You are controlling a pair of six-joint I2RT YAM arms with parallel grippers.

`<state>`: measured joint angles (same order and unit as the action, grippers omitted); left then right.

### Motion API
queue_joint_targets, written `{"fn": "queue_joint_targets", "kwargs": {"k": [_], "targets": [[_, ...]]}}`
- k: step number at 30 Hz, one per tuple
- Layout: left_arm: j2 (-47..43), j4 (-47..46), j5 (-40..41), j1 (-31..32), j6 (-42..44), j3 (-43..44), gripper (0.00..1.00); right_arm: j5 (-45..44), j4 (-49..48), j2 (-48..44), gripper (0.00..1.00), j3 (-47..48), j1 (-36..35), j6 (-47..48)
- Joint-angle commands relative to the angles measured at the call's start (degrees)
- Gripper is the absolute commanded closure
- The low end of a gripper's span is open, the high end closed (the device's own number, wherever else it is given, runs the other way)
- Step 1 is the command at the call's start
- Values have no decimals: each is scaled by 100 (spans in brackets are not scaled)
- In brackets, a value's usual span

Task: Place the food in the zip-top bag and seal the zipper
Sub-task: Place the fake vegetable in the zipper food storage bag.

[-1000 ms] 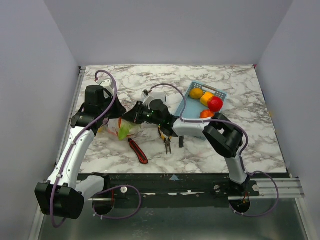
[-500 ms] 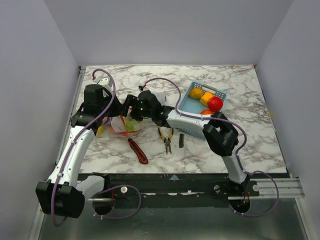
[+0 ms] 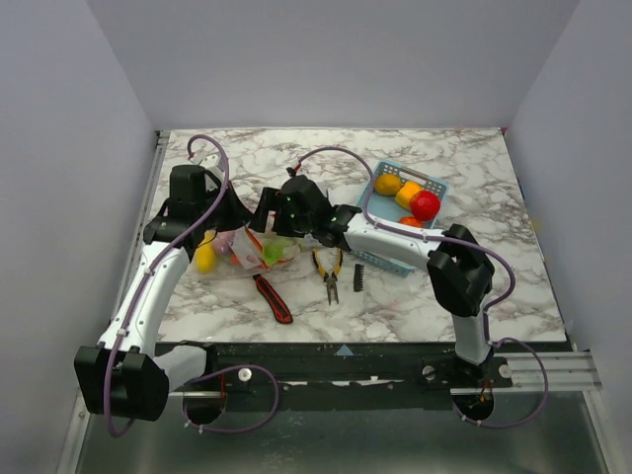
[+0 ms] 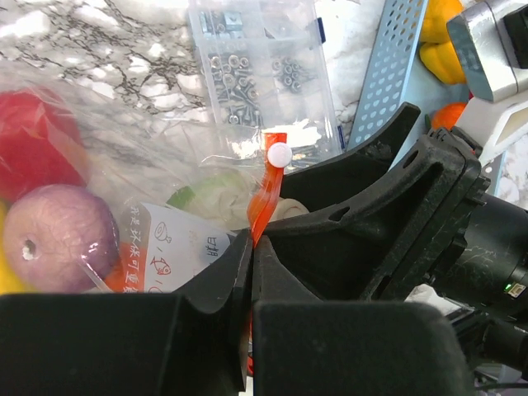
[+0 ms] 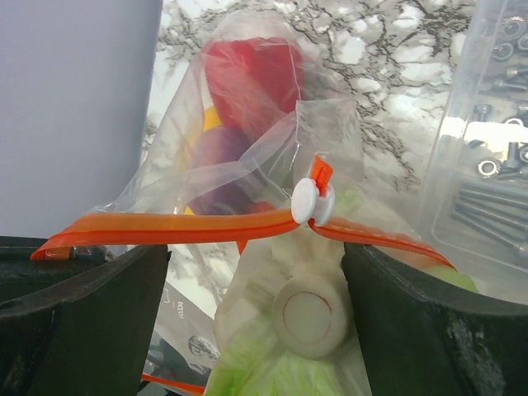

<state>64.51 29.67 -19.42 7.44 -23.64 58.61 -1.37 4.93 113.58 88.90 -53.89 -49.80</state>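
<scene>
The bag (image 3: 259, 247) lies left of centre on the table (image 3: 474, 286), holding red, purple and green-white food (image 4: 58, 239), while more pieces sit in the blue basket (image 4: 384, 74) to the far right. The left gripper (image 4: 252, 241) is pinched tight on the zipper strip (image 5: 206, 223). The right gripper (image 5: 256, 280) stands wide, with a finger on either side of the strip by its white slider (image 5: 307, 200).

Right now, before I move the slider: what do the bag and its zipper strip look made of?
The bag: thin clear plastic film, glossy; it creases and the food shows through. The zipper: orange-red plastic strip, smooth, flexing into a curve; its white slider looks like hard moulded plastic.
</scene>
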Motion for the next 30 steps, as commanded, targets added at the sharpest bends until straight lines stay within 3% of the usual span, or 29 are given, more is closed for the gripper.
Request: {"fn": "queue_joint_targets", "kwargs": {"k": [1,7,8,10,14,16,20,22,24,27,30], "targets": [[184,9,-345,-39,-32,67,100,51,57,-245,12,-87,-71,293],[189,-119,-614,-36,-68,-7,100,-20,131,140,11,357,-202,885],[217,-133,-676,-41,-71,1,100,-35,188,251,13,477,-204,762],[262,-75,-682,-34,-30,27,100,-288,260,321,27,472,-206,238],[270,11,-467,-39,-9,35,100,-380,-702,-10,29,-331,-202,-498],[259,5,-428,-27,-31,13,100,-303,-955,-79,42,-611,-201,-780],[359,148,-206,113,-54,2,100,-210,-1048,-88,42,-694,-208,-1122],[400,266,-335,135,-189,-83,100,-163,-1135,-132,50,-771,-204,-1343],[354,183,-466,135,-322,-355,100,-83,-1151,-163,46,-780,-203,-1352],[336,265,-210,126,-280,-585,100,-40,-1031,-210,20,-844,-205,-1166],[347,371,-57,116,-255,-675,100,-43,-940,-332,18,-1015,-206,-988]]}}
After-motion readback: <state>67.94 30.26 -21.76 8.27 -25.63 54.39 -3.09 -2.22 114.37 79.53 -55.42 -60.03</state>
